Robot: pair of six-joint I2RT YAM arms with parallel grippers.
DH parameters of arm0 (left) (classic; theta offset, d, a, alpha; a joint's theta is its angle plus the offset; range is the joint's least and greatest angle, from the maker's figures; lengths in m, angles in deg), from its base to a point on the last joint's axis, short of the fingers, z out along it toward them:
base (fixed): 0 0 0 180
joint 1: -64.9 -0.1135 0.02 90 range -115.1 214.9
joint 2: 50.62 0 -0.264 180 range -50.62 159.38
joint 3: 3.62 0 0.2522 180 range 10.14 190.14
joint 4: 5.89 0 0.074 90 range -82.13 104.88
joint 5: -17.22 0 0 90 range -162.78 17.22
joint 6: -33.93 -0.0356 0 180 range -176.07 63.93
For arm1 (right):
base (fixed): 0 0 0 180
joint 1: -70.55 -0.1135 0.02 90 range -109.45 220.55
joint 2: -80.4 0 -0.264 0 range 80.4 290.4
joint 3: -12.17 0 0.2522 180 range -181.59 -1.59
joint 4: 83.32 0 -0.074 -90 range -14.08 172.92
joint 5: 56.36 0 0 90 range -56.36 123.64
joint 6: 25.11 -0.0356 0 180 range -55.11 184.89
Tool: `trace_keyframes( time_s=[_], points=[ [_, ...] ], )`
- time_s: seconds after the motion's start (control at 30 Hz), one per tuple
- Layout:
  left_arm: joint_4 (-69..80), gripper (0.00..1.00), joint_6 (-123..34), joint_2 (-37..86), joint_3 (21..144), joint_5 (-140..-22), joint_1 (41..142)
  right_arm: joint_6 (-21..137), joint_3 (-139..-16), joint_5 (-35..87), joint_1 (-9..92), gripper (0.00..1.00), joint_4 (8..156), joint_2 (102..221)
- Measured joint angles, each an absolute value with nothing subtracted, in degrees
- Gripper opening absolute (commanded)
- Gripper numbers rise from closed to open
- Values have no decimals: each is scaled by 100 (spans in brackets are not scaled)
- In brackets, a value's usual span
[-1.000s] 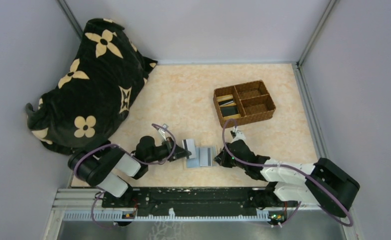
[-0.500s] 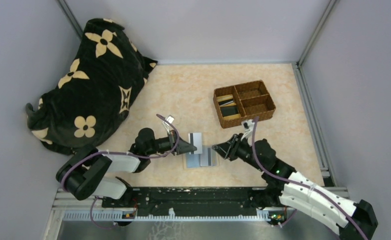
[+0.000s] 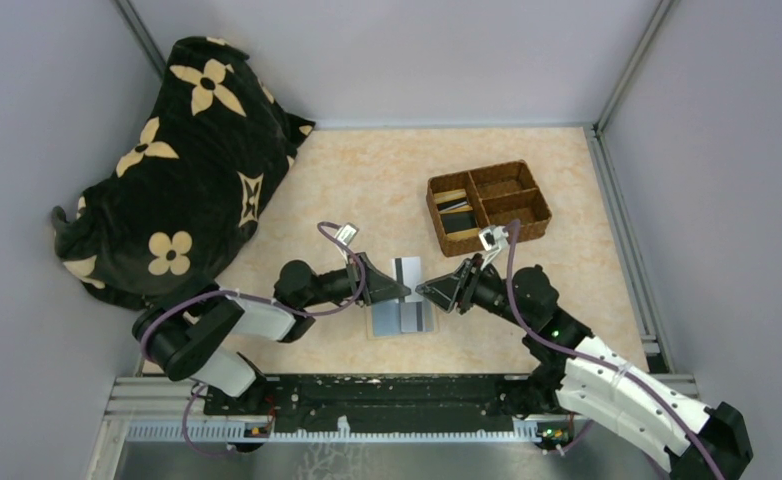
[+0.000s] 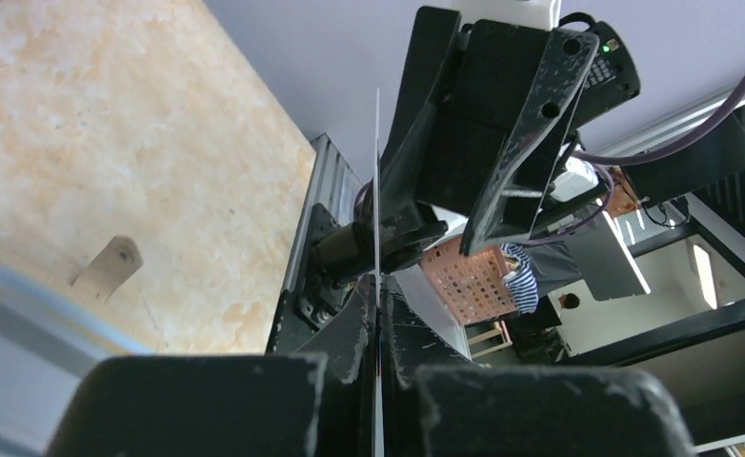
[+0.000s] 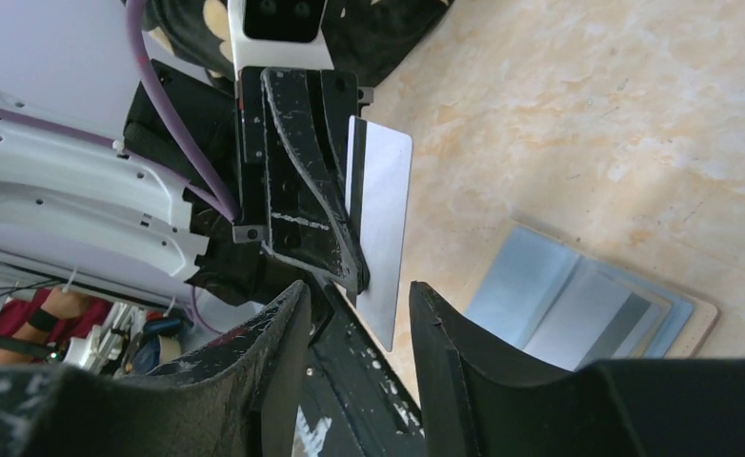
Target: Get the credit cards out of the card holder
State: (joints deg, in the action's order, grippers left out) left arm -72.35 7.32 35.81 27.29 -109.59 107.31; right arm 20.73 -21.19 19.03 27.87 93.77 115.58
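My left gripper (image 3: 397, 292) is shut on a pale grey credit card (image 3: 404, 273) with a dark stripe, held flat above the table. In the left wrist view the card (image 4: 377, 190) is a thin vertical line pinched by that gripper (image 4: 378, 297). My right gripper (image 3: 427, 290) faces it, open. In the right wrist view the card's (image 5: 384, 224) lower corner hangs in the gap of the gripper (image 5: 354, 309), touching neither finger. The card holder (image 3: 389, 322) lies open and flat just below, blue-grey faces up (image 5: 540, 295), with another striped card (image 3: 419, 318) in its right half.
A brown woven compartment tray (image 3: 533, 232) stands at the back right, with dark and pale items in its left compartments. A large black cloth with cream flowers (image 3: 177, 170) fills the back left corner. Grey walls close in the table on three sides.
My left gripper has lifted the card off the holder and carried it right and up. My right gripper has opened and swung in to face the card.
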Motion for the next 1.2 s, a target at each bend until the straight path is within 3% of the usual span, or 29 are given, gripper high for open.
trace_keyframes(
  time_s=[0.2, 0.37, 0.43, 0.57, 0.7, 0.8, 1.0, 1.2],
  points=[
    [-7364, 0, 758, 3680, 2978, -10922, 10810, 2075, -2114, 1713, 2787, 43, 9407, 11530],
    [-7406, 1, 769, 3774, 3030, -10918, 10843, 2082, -2108, 1643, 2787, 11, 9425, 11532],
    [-7473, 8, 787, 3783, 3030, -10920, 10841, 2077, -2080, 1680, 2826, 0, 9407, 11536],
    [-7491, 21, 828, 3802, 3030, -10911, 10843, 2077, -2066, 1720, 2835, 0, 9399, 11541],
    [-7484, 43, 831, 3831, 3028, -10881, 10847, 2099, -2071, 1728, 2833, 0, 9368, 11541],
    [-7473, 53, 815, 3828, 3004, -10841, 10854, 2289, -2215, 1958, 2831, 0, 8935, 11545],
    [-7349, 54, 682, 3699, 2709, -10739, 10841, 3126, -3417, 2548, 3100, 0, 7672, 12043],
    [-7231, 54, 531, 3431, 2333, -10723, 10825, 4245, -5703, 2994, 4385, 0, 6227, 13462]
  ],
)
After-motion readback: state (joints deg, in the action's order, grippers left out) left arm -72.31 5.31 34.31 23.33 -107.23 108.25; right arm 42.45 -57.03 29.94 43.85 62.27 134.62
